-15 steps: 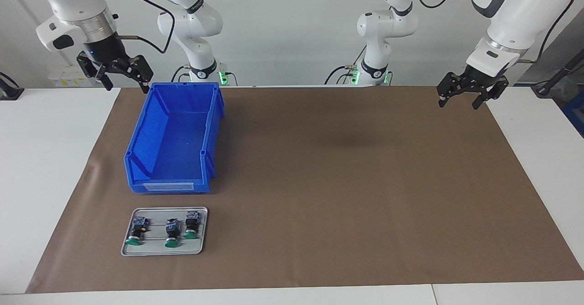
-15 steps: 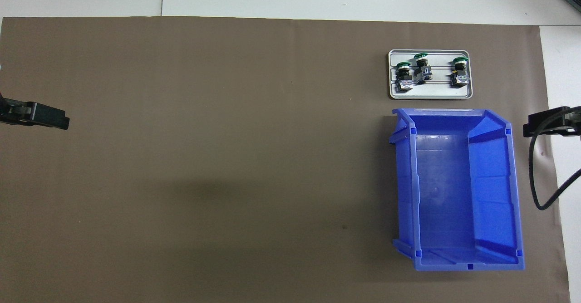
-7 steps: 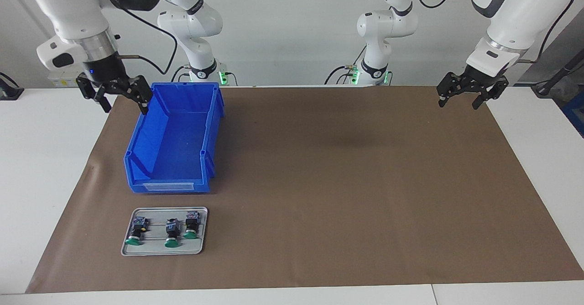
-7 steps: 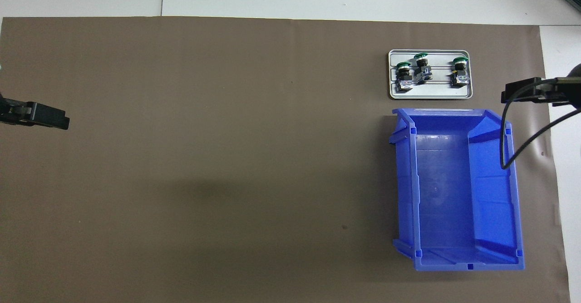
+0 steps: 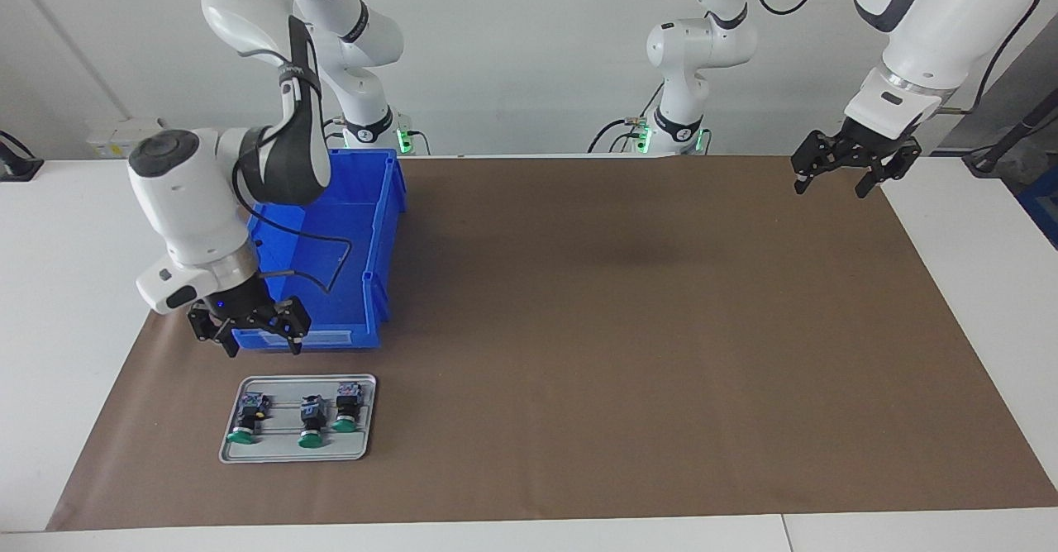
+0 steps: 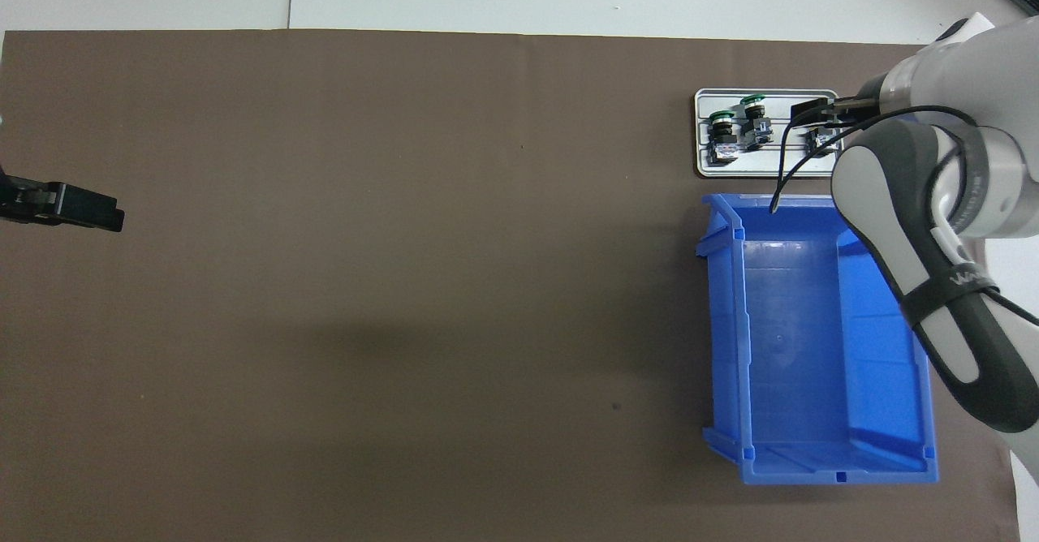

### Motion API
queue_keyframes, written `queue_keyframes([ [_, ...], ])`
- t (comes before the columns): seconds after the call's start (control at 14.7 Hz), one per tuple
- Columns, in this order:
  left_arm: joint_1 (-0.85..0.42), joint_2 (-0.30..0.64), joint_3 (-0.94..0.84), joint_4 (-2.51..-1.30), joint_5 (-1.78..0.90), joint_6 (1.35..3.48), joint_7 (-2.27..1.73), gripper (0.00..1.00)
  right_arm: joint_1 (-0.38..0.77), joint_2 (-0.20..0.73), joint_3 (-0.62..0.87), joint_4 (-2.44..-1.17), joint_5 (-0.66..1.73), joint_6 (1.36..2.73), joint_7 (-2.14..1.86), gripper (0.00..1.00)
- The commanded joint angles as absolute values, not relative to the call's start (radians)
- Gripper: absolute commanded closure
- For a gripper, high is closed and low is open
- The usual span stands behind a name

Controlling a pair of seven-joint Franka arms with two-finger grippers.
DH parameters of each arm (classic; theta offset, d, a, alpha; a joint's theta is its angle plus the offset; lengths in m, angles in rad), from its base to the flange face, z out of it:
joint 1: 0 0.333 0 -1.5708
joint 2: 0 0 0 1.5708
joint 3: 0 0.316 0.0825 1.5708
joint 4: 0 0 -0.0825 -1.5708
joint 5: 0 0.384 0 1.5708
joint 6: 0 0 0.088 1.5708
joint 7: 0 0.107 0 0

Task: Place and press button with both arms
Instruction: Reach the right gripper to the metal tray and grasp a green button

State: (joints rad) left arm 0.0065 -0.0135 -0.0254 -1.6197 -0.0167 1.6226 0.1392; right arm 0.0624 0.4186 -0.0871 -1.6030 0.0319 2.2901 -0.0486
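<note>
Down at the right arm's end of the table, three green-capped switches lie on their sides on a small grey tray (image 5: 364, 451), farther from the robots than the blue bin (image 5: 384, 230). Each has its long axis running toward and away from the robots, green cap pointing away from them and black body toward the bin. The button (image 5: 242, 417) at the tray's outer end, nearest the table's edge, is partly covered by the gripper in the overhead view. The right gripper (image 5: 250, 336) hangs in the air over the tray, its fingers (image 5: 296, 340) spread apart, holding nothing. The left gripper (image 5: 836, 180) waits over the mat's corner at the left arm's end, fingers apart and empty.
</note>
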Motion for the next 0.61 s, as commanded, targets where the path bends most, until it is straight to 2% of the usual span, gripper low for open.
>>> queue_keyframes([
  [0.0, 0.018, -0.046, -0.034, -1.661, 0.003, 1.64, 0.15, 0.0, 0.041, 0.518, -0.057, -1.537, 0.052, 2.361, -0.098, 0.0],
  [0.2, 0.018, -0.046, -0.034, -1.661, 0.003, 1.64, 0.15, 0.0, 0.02, 0.604, -0.029, -1.54, 0.11, 2.494, -0.172, 0.0],
  [0.55, 0.018, -0.046, -0.034, -1.661, 0.003, 1.64, 0.15, 0.0, 0.012, 0.646, -0.029, -1.543, 0.133, 2.542, -0.181, 0.0],
])
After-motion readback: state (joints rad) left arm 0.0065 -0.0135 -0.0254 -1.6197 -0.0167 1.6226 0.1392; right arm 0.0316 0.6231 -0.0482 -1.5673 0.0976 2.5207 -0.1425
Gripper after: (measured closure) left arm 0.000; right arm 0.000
